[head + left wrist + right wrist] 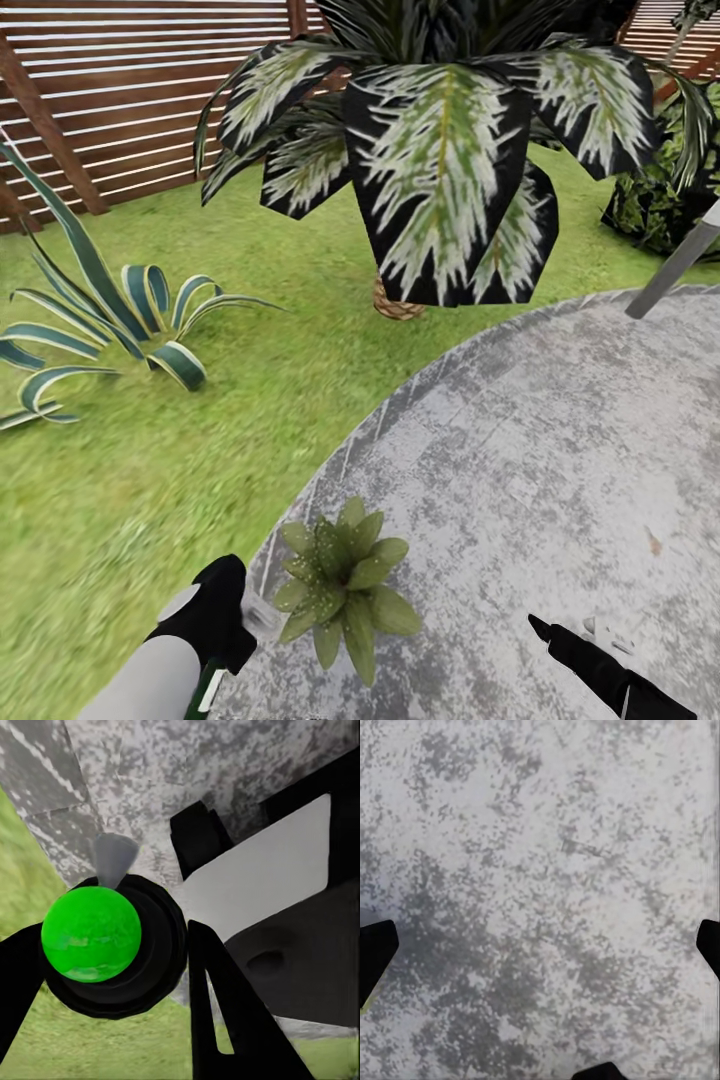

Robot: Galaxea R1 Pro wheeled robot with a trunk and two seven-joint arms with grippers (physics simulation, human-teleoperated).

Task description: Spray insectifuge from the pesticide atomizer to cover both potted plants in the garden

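Observation:
One potted plant (pixel 342 584), a low rosette of pointed dull-green leaves, sits at the near edge of the round grey paved patch (pixel 520 450). Just left of it, my left gripper (pixel 238 622) is shut on the pesticide atomizer (pixel 262 615), whose whitish head pokes out toward the plant. In the left wrist view, black fingers (pixel 225 1020) flank a grey nozzle cone (pixel 112 859) above a bright green ball in a black ring. My right gripper (pixel 566 642) hovers low over the paving to the plant's right. It is open, with its fingertips (pixel 373 949) far apart and nothing between them.
A big palm (pixel 440 150) rises behind the paved patch, and a striped blue-green agave (pixel 110 320) grows on the lawn to the left. The brown slatted fence (pixel 130 90) closes the back. A grey rod (pixel 680 262) slants in at the right edge.

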